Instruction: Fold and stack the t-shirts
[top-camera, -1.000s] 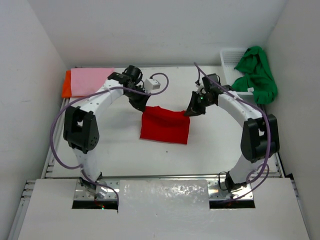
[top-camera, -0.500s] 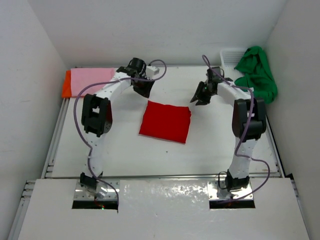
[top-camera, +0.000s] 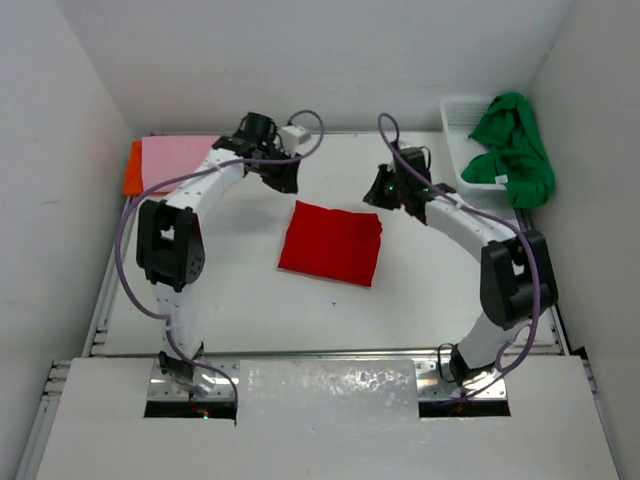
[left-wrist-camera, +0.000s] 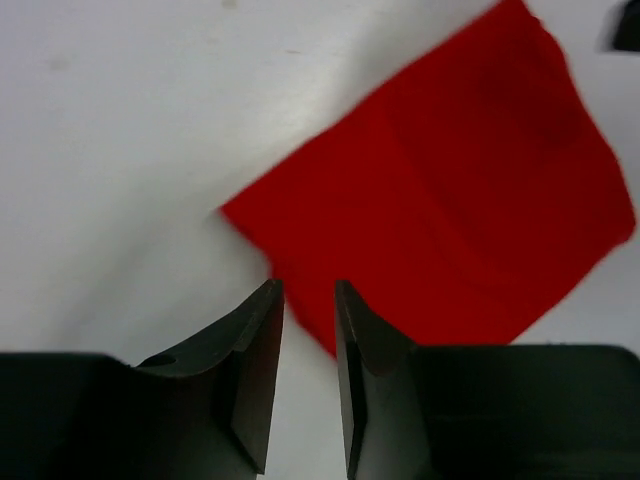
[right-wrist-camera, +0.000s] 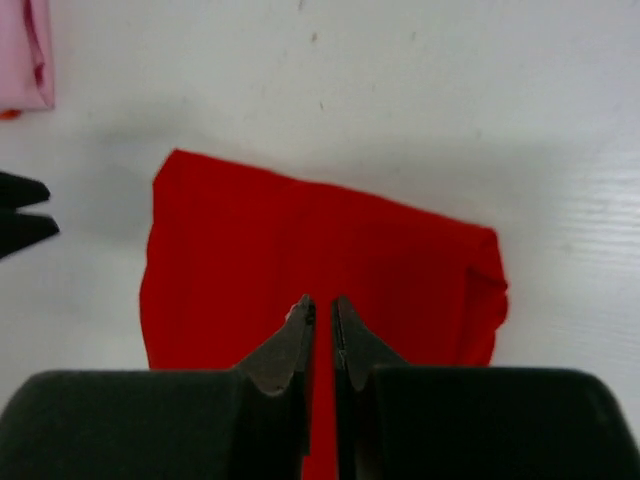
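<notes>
The red t-shirt (top-camera: 331, 245) lies folded flat in a rough square at the table's middle; it also shows in the left wrist view (left-wrist-camera: 450, 190) and the right wrist view (right-wrist-camera: 300, 245). My left gripper (top-camera: 284, 179) hovers just past its far left corner, jaws a little apart and empty (left-wrist-camera: 308, 292). My right gripper (top-camera: 377, 193) hovers off its far right corner, jaws nearly closed on nothing (right-wrist-camera: 322, 305). The pink t-shirt (top-camera: 180, 158) lies folded on the orange t-shirt (top-camera: 131, 172) at the back left. The green t-shirt (top-camera: 515, 148) hangs crumpled over the basket.
A white mesh basket (top-camera: 458, 112) stands at the back right corner, under the green shirt. White walls close in the table at the back and both sides. The arms' purple cables loop above the table.
A second ago both grippers were at the red shirt's raised far edge. That edge now lies flat, and both grippers have pulled back from it, empty.
</notes>
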